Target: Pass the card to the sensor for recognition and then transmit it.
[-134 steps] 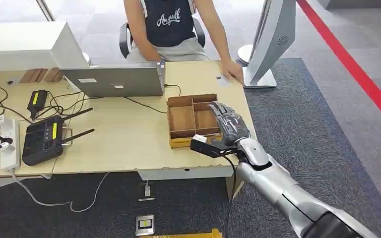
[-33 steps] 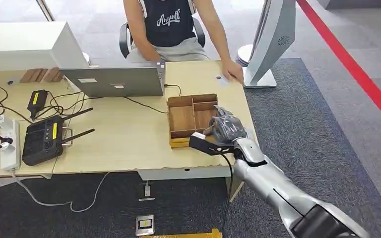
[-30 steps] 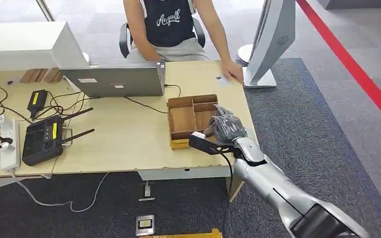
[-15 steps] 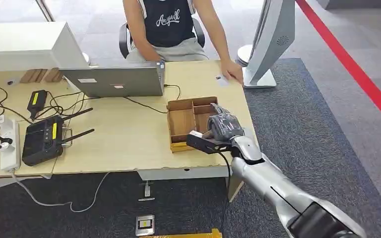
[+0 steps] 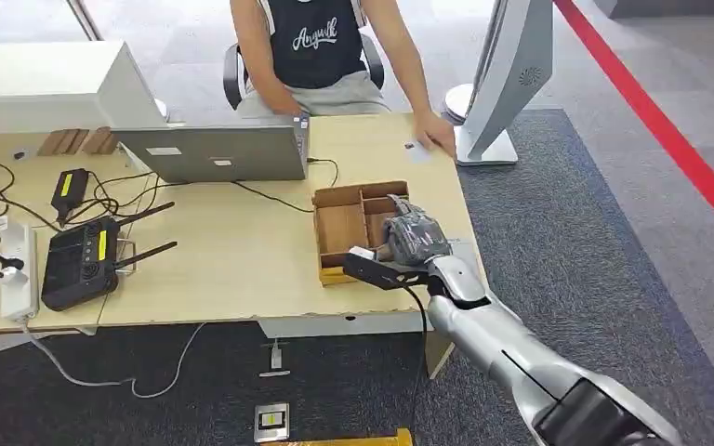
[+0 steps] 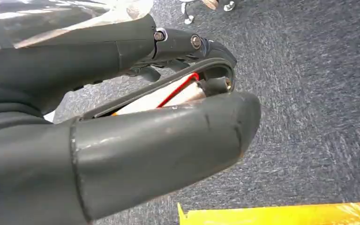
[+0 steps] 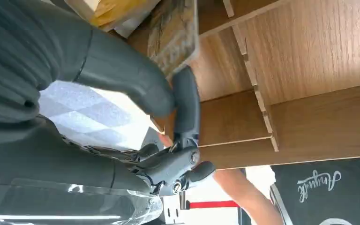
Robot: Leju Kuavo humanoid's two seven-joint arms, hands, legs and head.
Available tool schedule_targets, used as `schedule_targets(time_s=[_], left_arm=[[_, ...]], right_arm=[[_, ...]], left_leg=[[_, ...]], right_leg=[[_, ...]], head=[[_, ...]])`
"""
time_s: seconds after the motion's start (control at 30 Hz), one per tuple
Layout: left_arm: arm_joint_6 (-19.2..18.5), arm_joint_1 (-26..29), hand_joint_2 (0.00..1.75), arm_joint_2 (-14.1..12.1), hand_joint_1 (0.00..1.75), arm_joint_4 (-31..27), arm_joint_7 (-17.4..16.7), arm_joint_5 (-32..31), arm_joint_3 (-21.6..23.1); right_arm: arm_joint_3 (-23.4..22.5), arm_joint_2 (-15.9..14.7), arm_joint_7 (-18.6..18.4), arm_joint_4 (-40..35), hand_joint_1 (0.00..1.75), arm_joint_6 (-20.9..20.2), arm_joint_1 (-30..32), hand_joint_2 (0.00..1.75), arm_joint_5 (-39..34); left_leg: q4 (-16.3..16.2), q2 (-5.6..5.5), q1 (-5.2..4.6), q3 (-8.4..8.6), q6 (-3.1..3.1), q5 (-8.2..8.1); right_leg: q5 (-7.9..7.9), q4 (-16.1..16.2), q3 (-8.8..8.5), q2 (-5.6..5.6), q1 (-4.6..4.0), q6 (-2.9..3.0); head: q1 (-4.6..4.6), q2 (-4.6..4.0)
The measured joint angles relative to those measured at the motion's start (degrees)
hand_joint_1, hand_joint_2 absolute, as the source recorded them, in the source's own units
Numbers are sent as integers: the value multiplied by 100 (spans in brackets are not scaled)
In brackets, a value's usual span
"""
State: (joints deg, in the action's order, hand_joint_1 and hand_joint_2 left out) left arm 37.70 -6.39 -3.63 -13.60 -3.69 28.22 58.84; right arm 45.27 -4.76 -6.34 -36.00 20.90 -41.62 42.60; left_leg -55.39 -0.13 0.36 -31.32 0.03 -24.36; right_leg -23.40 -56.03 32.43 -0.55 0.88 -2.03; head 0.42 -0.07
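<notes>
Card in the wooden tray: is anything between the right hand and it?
Nothing visible does. The right hand pinches the card between thumb and a finger, over the wooden tray. The tray's dividers stand beside the card, not between it and the hand.

Office workspace used as a robot test area

A light wood desk point(image 5: 242, 269) stands on grey carpet tiles point(image 5: 604, 260), carrying an open laptop point(image 5: 214, 153), a black antenna controller point(image 5: 79, 265), a power strip point(image 5: 17, 269) and tangled cables point(image 5: 0, 200); a person sits opposite on an office chair point(image 5: 232, 74), a white kiosk stand point(image 5: 511, 74) beside the desk and red floor tape point(image 5: 669, 130) nearby
</notes>
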Motion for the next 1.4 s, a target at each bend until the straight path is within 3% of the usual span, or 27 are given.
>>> schedule_targets(time_s=[0.37, 0.77, 0.97, 1.07, 1.17, 1.23, 1.4], left_arm=[[0, 2, 0, 0, 0, -2, 11, 6, 2], [0, 2, 0, 0, 0, -4, 11, 6, 2], [2, 4, 0, 0, 0, -4, 15, 41, 2], [4, 5, 0, 2, 0, -4, 13, 37, 2], [4, 7, 0, 4, 0, -4, 15, 2, 2], [2, 7, 0, 4, 0, -4, 63, -33, 13], [-11, 6, 0, 2, 0, -4, 127, -33, 35]], right_arm=[[11, -5, 50, 50, 0, 291, -4, 175, -105], [9, -7, 55, 50, 0, 312, -13, 175, -129], [-79, -92, 42, -299, 0, 950, -93, 175, -195], [-207, -223, -177, -832, 0, 1051, -207, 175, -74], [-330, -369, -404, -1341, 0, 874, -281, 175, 134], [-398, -494, -533, -1663, 0, 462, -283, 175, 260], [-415, -697, -361, -1985, 0, -421, -3, 175, 192]], left_leg=[[0, 0, 0, -2, 0, 0], [0, 0, 0, -3, 0, 0], [-1, 0, 0, -3, 0, 0], [-2, 0, 0, -3, 0, 1], [-2, 0, 0, -2, 0, 1], [-2, 0, 0, 0, 0, 0], [-2, -1, 0, -2, 0, 0]], right_leg=[[0, 0, 0, 0, 0, 0], [0, 0, 0, 0, 0, 0], [1, -1, 1, 0, 0, 0], [1, 0, 1, 0, 0, 0], [1, 0, 1, 0, 0, 0], [1, 1, 0, 0, 0, -1], [1, 1, 0, 0, 0, -1]], head=[[0, 0], [0, 0], [0, 0], [0, 0], [0, 0], [0, 0], [0, 0]])
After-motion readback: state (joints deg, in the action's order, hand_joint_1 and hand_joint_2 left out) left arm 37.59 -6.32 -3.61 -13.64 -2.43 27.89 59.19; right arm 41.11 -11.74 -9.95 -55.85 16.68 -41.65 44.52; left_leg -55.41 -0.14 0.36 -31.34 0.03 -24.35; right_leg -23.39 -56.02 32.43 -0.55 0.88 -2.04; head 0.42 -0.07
